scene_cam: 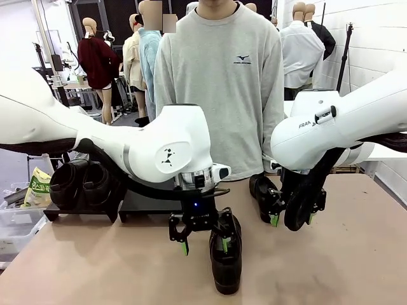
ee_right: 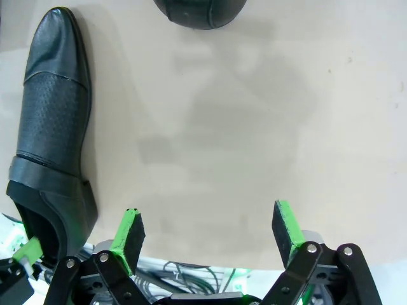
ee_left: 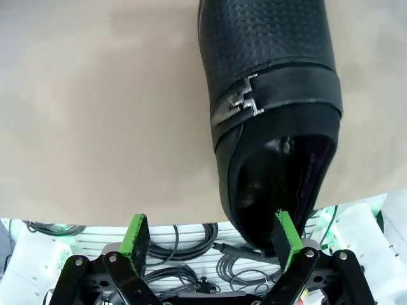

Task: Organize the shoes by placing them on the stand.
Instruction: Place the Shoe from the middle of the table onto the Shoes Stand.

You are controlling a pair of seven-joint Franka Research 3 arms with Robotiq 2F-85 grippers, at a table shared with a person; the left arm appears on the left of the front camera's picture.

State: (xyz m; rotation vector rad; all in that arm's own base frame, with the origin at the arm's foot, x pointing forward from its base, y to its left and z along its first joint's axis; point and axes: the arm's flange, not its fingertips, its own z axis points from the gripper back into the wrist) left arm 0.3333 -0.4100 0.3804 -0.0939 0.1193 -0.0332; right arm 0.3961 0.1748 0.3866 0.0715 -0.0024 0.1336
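One black shoe (scene_cam: 226, 262) lies on the table near the front edge, heel toward the robot; it shows large in the left wrist view (ee_left: 273, 95) and at the left of the right wrist view (ee_right: 54, 127). My left gripper (scene_cam: 204, 244) hangs open over its heel (ee_left: 211, 238); one green-padded finger (ee_left: 286, 236) sits at the heel opening, the other beside the shoe over bare table. A second shoe (scene_cam: 263, 194) lies right of centre, its toe (ee_right: 200, 13) visible. Just beside it, my right gripper (scene_cam: 292, 218) is open over bare table (ee_right: 208, 232). Two more shoes (scene_cam: 81, 183) rest on the black stand (scene_cam: 145, 204) at the left.
A person in a grey sweatshirt (scene_cam: 219, 82) stands at the far edge of the table. The stand's right half is bare. A bin with a green and yellow bag (scene_cam: 38, 189) sits off the table's left side. The tan tabletop (scene_cam: 356, 254) has room on the right.
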